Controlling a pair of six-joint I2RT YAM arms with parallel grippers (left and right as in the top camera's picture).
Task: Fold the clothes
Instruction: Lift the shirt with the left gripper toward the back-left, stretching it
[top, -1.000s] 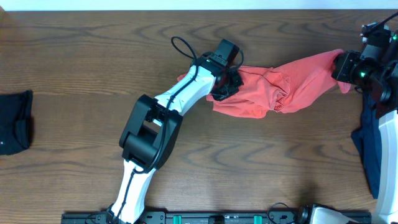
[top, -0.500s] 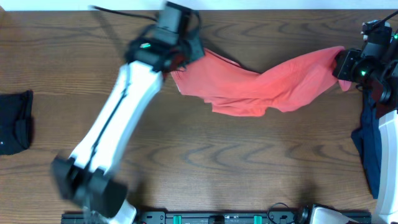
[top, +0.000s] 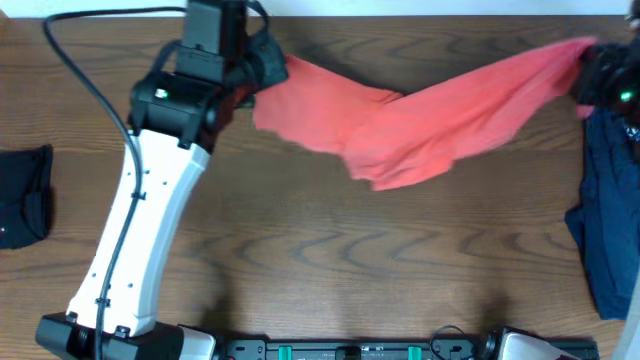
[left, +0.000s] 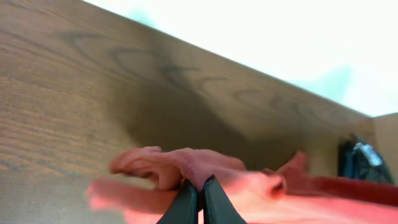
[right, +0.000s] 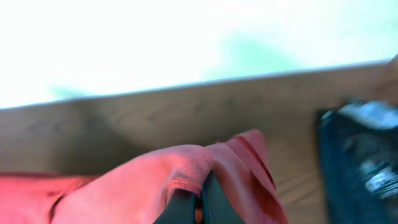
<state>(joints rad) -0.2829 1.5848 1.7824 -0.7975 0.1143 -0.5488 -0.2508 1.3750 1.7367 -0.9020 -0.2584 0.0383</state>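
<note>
A dark brown, wood-grained bench (top: 350, 260) fills the overhead view, with a pale wall showing beyond its far edge in both wrist views. The coral-red T-shirt (top: 420, 120) stretches in a long band across the far half of the bench, from about 11 o'clock to about 2 o'clock. Its middle sags toward 6 o'clock; whether that fold touches the wood cannot be told.

The white left arm (top: 150, 220) rises from 7 o'clock to the shirt's 11 o'clock end. In the left wrist view the left jaws are pressed together on a bunched ridge of the coral cloth (left: 186, 168), which spills out to either side of them. The right arm (top: 610, 85), dark and blurred, sits at the 2 o'clock end. There the right jaws are clamped on a rolled hem of the shirt (right: 155, 174).

The navy shirt (top: 600, 230) lies at 3 o'clock, just below the right arm. The small black garment (top: 20, 195) lies at 9 o'clock, well apart from the T-shirt.
</note>
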